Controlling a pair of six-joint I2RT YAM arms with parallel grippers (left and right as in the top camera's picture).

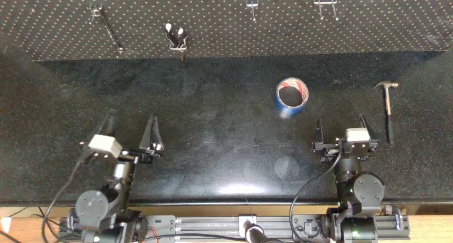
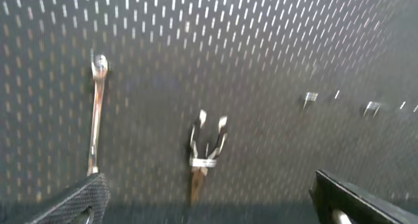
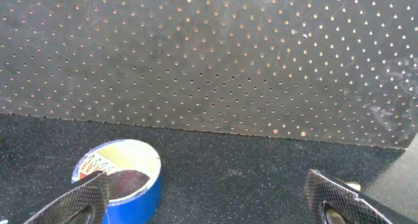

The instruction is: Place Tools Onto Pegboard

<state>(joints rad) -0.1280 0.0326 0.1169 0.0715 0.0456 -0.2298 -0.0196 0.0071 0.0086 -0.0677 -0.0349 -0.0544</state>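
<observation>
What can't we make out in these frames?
Wrench, left wrist view: lower end behind left claw finger.
Pliers, left wrist view: blurred, how they hang unclear.
Tape roll, right wrist view: cut by bottom edge, partly behind right claw.
Hammer, top view: head too small for detail.
</observation>
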